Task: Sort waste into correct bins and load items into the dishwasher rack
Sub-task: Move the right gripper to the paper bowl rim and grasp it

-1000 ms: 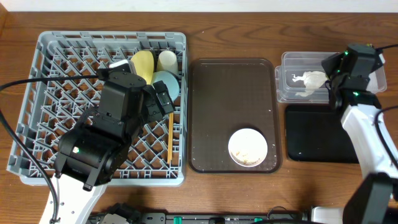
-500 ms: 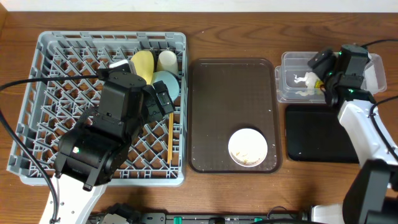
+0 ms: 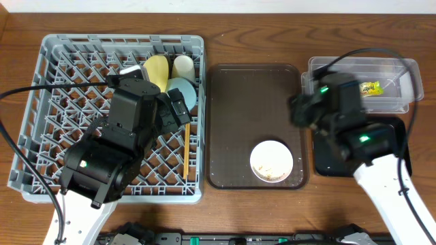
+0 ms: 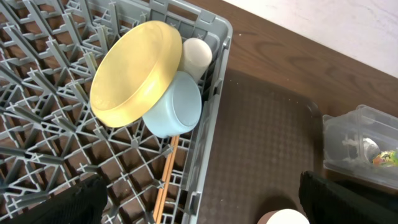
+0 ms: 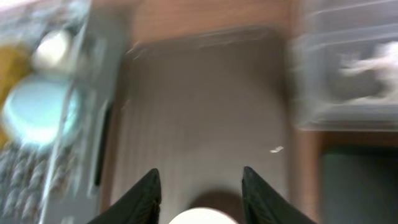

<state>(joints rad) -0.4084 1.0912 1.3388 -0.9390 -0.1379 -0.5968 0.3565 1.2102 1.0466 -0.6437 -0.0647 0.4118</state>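
The grey dishwasher rack [image 3: 68, 75] holds the yellow plate [image 3: 155, 70], the white cup [image 3: 182, 65], the light blue bowl [image 3: 184, 90] and the chopsticks [image 3: 186, 151]. My left gripper [image 4: 199, 208] hangs open and empty over the rack's right side [image 4: 211, 124]. The white bowl [image 3: 272, 161] with crumbs stands on the brown serving tray [image 3: 252, 102]. My right gripper [image 5: 200, 193] is open and empty above that bowl [image 5: 202, 218], in a blurred view. The snack wrapper [image 3: 371, 87] lies in the clear tub [image 3: 395, 68]. The napkin [image 5: 367, 65] shows there too. The black tray [image 3: 392, 153] lies below the tub.
My right arm [image 3: 354, 136] covers part of the clear tub and the black tray. My left arm [image 3: 109, 156] covers the rack's middle and front. Bare wooden table [image 3: 259, 41] runs behind the trays.
My right arm has swung left from over the clear tub to over the brown tray's right side. The snack wrapper has been let go and now lies in the tub. The left arm has not moved.
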